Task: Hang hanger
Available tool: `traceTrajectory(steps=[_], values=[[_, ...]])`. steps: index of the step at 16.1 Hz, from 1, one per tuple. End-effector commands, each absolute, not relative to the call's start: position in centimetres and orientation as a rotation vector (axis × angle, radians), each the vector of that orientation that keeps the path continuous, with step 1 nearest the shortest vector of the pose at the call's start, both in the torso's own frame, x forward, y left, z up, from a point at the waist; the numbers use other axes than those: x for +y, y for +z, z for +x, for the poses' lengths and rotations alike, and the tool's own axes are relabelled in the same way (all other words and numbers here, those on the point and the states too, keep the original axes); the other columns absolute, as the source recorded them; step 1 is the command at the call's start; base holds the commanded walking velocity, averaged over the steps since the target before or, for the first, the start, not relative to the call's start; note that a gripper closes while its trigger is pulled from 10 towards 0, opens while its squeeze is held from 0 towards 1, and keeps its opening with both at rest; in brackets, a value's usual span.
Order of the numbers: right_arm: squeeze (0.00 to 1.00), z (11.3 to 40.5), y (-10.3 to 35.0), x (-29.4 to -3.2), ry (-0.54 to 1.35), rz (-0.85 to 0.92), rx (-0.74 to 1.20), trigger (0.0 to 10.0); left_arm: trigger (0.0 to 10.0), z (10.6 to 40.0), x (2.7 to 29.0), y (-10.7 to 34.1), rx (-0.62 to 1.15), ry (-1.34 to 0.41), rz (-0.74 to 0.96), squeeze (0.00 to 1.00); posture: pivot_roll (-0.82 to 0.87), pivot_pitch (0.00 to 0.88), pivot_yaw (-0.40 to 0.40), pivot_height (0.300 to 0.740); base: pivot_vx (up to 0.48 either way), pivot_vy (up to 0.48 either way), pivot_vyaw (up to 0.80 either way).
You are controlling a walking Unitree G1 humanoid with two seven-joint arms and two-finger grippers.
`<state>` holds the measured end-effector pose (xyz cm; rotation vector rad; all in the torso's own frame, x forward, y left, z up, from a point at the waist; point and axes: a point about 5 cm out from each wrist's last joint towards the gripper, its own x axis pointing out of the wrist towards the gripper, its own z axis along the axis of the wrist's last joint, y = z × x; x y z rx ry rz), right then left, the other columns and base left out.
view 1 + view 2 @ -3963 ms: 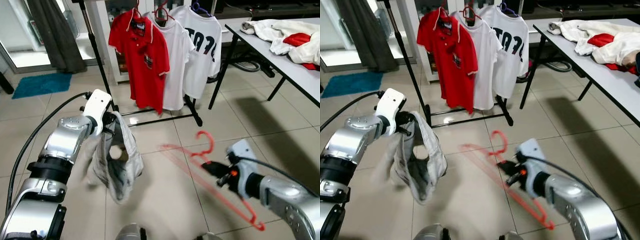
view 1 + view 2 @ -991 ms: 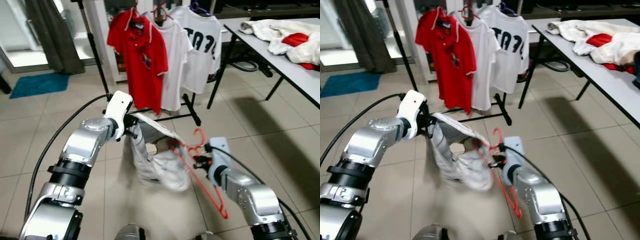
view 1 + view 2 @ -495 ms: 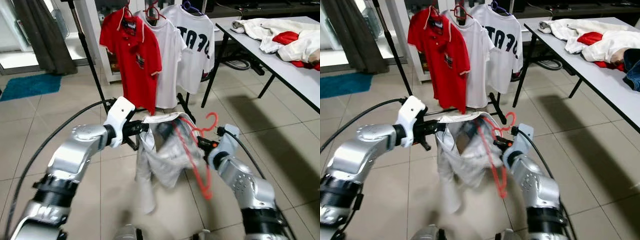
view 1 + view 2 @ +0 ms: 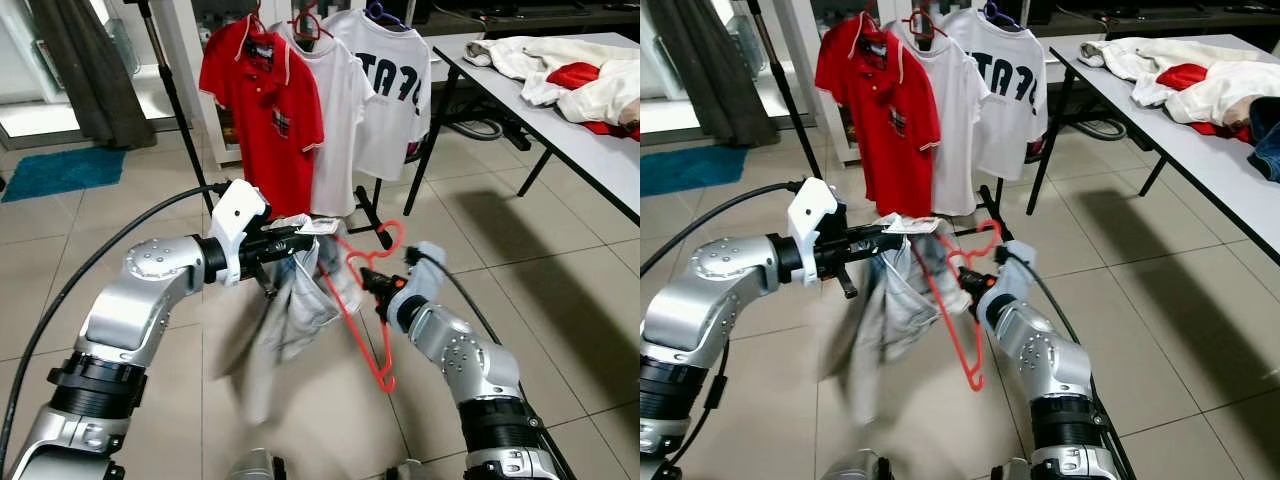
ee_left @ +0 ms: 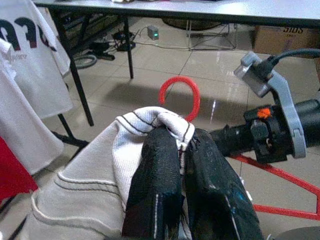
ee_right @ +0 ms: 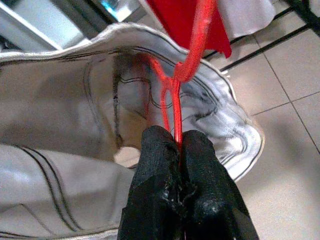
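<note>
Our left gripper [image 5: 172, 150] pinches the limp pale grey trousers' waistband; beside it, our right gripper [image 6: 177, 145] clamps the thin red plastic hanger [image 4: 360, 300] below its hook. Light, probably springy; that neck grip suits it.

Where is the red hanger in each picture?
Left eye view: red plastic hanger, centre, in the right claw.
Right eye view: centre.
Left wrist view: its hook above the pale grey trousers.
Right wrist view: centre.
Shared landmark: those trousers.
</note>
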<state>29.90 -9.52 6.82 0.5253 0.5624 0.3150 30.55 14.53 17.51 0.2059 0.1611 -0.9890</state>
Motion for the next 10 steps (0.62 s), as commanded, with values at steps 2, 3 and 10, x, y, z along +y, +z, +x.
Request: traceTrajectory(steps=[2, 3, 10], values=[[0.0, 29.4, 6.1, -9.3, 0.337, 0.5, 0.605, 10.0, 0.0, 30.7, 14.8, 19.3, 0.072, -1.012, 0.237, 0.0, 0.03, 0.0, 0.035, 0.705, 0.0, 0.0, 0.0], [0.0, 29.3, 5.8, -9.4, 0.33, 0.507, 0.613, 10.0, 0.0, 30.5, 14.9, 19.5, 0.07, -1.034, 0.241, 0.0, 0.03, 0.0, 0.039, 0.705, 0.0, 0.0, 0.0], [0.0, 32.2, 11.4, -11.4, 0.27, 1.205, 0.134, 10.0, 0.0, 26.6, 15.5, 18.2, 0.213, -1.286, 0.295, 0.0, 0.05, 0.0, 0.027, 0.705, 0.0, 0.0, 0.0]])
